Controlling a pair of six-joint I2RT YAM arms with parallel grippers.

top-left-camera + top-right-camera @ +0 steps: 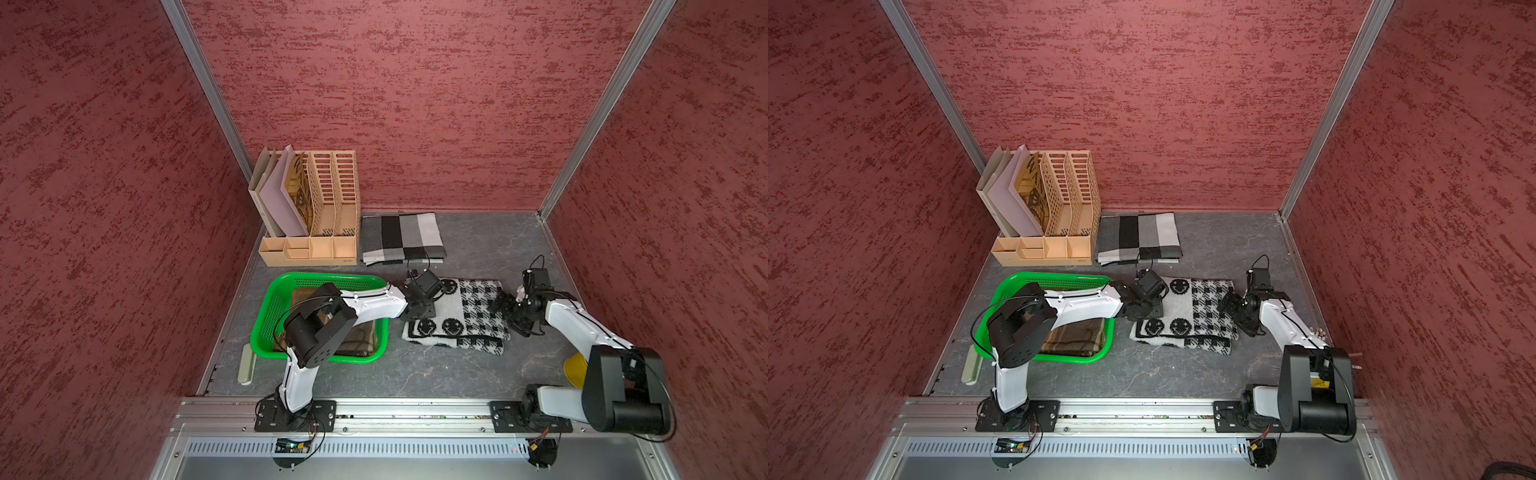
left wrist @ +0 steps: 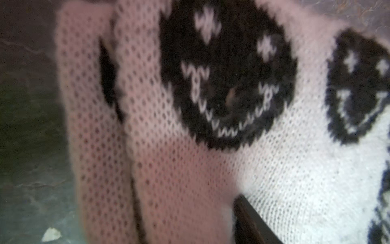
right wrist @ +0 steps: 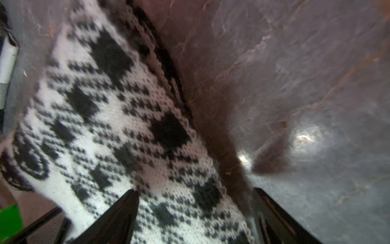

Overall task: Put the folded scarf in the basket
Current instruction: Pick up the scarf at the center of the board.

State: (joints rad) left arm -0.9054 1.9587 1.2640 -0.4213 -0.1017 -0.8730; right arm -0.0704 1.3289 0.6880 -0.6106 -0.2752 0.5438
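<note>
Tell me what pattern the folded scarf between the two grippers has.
The scarf is white knit with black smileys and black checks, best seen in a top view.

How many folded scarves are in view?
3. A smiley scarf lies mid-table; a grey-black block scarf sits at the back beside the file organiser; a brown plaid one lies in the green basket, partly hidden by the left arm.
</note>
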